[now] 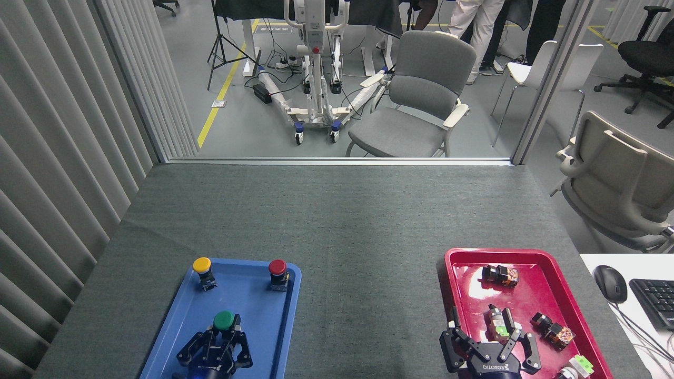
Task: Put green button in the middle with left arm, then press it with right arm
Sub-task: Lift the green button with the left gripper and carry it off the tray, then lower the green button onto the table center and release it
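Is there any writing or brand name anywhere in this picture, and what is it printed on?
"ROBOTIQ", white letters seen upside down, on the right gripper.
Yellow floor marking behind the white stand: text too blurred to read.
Left gripper: no lettering visible.
Keyboard keys: too small to read.
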Robot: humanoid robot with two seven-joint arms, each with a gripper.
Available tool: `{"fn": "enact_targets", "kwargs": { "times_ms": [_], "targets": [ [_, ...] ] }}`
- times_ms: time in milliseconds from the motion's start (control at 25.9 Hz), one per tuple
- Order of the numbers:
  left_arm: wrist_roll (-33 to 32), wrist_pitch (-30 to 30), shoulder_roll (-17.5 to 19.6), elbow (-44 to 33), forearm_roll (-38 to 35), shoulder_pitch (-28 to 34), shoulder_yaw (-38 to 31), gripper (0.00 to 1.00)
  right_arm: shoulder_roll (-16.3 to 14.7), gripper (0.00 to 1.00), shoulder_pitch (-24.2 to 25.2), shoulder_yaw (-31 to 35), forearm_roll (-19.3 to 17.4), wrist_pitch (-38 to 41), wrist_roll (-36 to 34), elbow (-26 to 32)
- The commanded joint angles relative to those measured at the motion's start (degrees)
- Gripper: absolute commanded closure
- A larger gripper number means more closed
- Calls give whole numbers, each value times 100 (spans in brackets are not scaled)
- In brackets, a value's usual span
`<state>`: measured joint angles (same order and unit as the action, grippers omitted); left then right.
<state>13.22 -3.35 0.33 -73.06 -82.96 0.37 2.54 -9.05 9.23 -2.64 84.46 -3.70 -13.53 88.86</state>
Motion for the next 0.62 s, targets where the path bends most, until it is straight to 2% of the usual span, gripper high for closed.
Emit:
{"fn": "enact_targets", "kwargs": {
  "times_ms": [0, 155, 309, 386, 580],
  "targets": [
    [31, -535, -85, -305, -1, -81, 238, 100, 9, 1, 0, 0, 9, 1, 0, 0],
    [58, -526, -156, 99, 8, -829, 1232, 100, 9, 1, 0, 0, 9, 1, 0, 0],
    [330, -183, -665, 1575, -27, -1655, 1820, 100, 9, 1, 0, 0, 9, 1, 0, 0],
    [444, -148, -762, 2103, -19, -1954, 2154, 100, 9, 1, 0, -9, 9, 1, 0, 0],
    [462, -166, -806, 2402, -10, -2226, 2954, 100, 9, 1, 0, 0, 9, -17, 0, -18]
  ]
}}
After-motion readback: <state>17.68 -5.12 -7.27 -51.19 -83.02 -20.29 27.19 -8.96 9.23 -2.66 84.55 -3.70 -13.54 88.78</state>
